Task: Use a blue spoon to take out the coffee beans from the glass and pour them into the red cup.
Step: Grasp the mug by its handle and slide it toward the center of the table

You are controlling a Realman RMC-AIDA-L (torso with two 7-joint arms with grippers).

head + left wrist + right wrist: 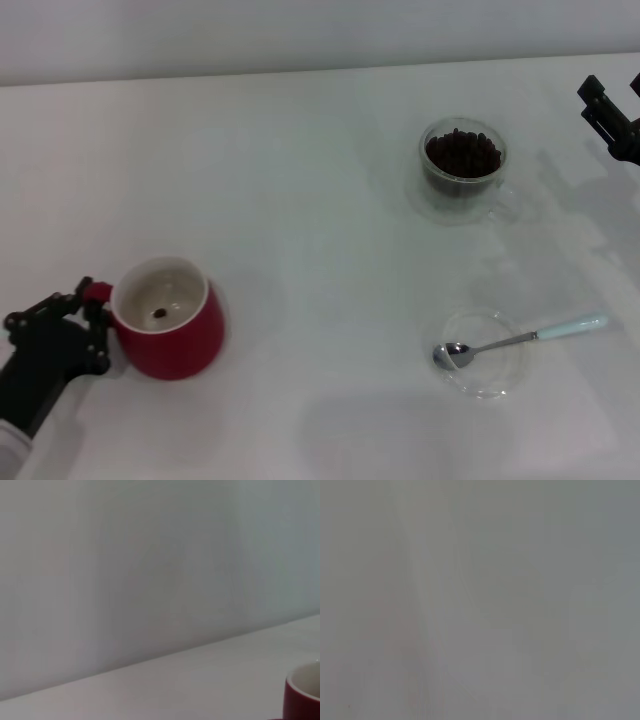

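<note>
- One desk (300, 180), white, carrying everything.
- One red cup (170, 318) near left, one bean inside; left gripper (88, 325) fingers clamp its handle.
- One glass (463, 168), far right, full of beans (462, 153).
- One spoon (520, 338) lies across a dish (484, 375), untouched: I judge moving the red cup to the right is next.
- Right gripper (614, 100) hangs far right, fingers parted, empty.
</note>
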